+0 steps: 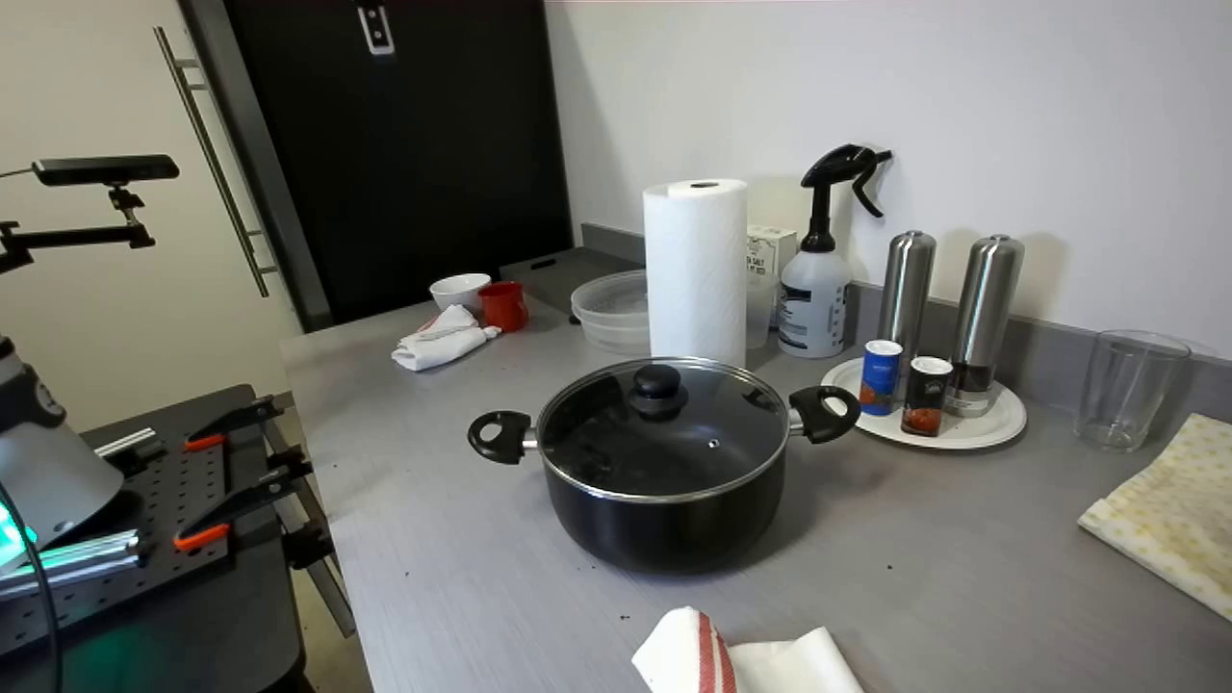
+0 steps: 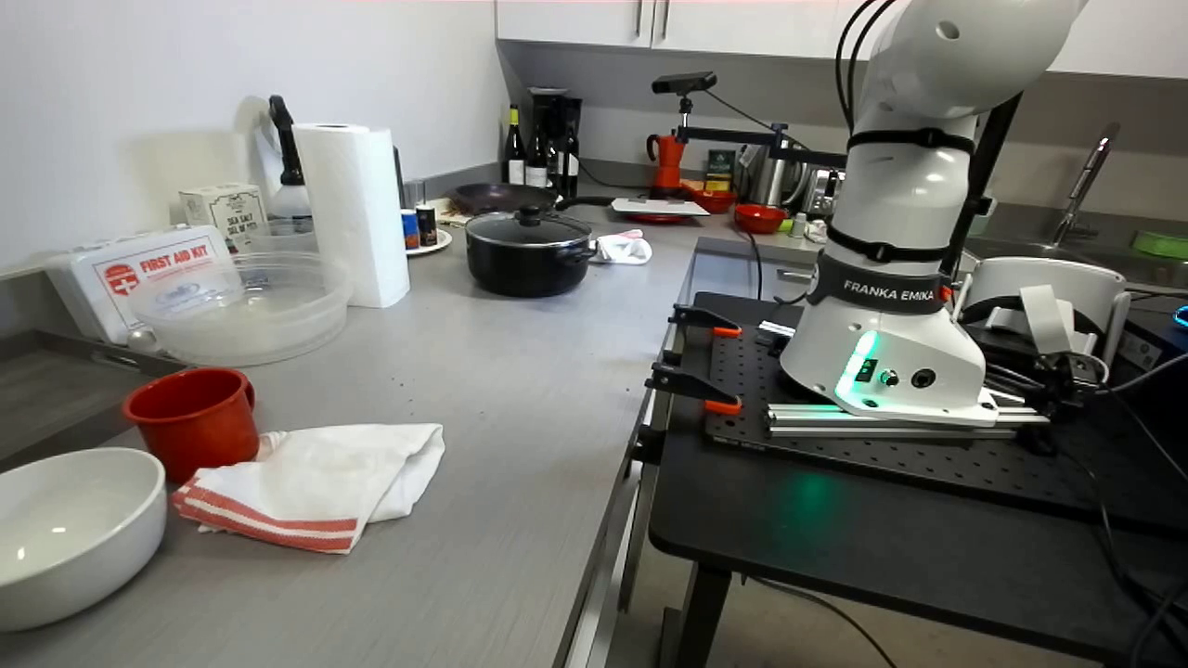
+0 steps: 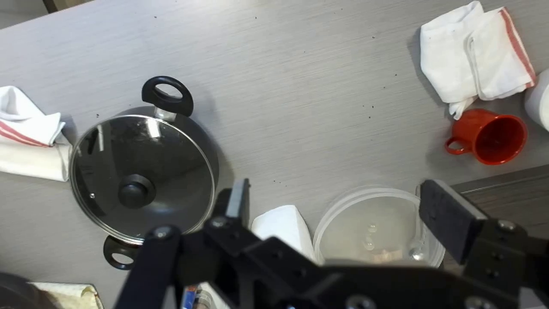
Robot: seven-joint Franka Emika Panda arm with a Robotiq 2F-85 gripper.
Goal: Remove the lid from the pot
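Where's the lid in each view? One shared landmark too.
In an exterior view: lid on the pot, just below and right of centre.
In an exterior view: lid, above and left of centre.
In the wrist view: lid, left half, just below mid-height.
Shared landmark: red mug, left of the lid in both exterior views, right in wrist.

In an exterior view, the lid [image 1: 664,438] on the pot [image 1: 664,531], paper roll [image 1: 695,274] behind it, plate [image 1: 1007,422] at its right, cloth [image 1: 775,666] before it

I've got white wall [image 1: 1039,115] opposite, grey counter [image 1: 962,558] along it, black table [image 2: 891,547] alongside, white cupboards [image 2: 575,20] up high, tan floor [image 2: 780,635] below
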